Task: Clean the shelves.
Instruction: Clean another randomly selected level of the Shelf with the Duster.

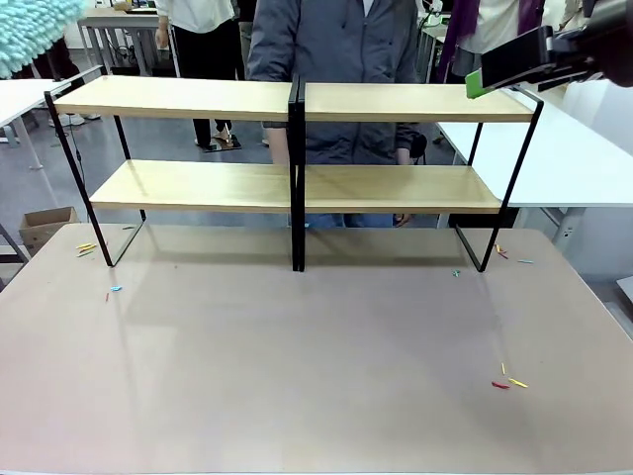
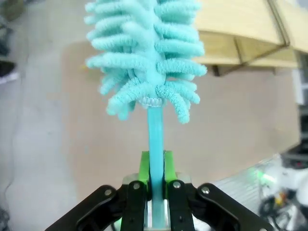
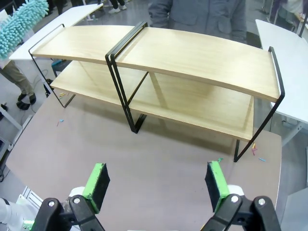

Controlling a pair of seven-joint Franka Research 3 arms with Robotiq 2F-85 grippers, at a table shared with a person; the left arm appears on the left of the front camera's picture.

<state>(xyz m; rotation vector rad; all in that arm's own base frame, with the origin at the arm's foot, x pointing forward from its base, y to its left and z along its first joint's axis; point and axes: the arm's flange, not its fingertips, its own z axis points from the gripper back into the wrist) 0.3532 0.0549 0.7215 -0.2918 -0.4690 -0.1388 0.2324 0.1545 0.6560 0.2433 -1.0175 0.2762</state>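
The shelves point(image 1: 198, 99) stand across the far half of the table, four light wooden boards in two thin black frames side by side; all the boards look bare. The shelves point(image 3: 202, 55) also lie ahead of my right gripper point(image 3: 156, 185), which hangs open and empty high above the table. That right gripper point(image 1: 495, 69) sits at the top right of the front view, above the rack's right end. My left gripper point(image 2: 155, 166) is shut on the handle of a turquoise fluffy duster point(image 2: 147, 53). The duster point(image 1: 35, 30) shows at the top left, left of the rack.
A person in a grey jacket point(image 1: 336, 49) stands behind the shelves. White side tables point(image 1: 564, 158) flank the rack. Small coloured scraps point(image 1: 506, 381) lie on the beige tabletop point(image 1: 297, 376) near the front right and by the rack's feet. A cardboard box point(image 1: 45, 226) sits on the floor at left.
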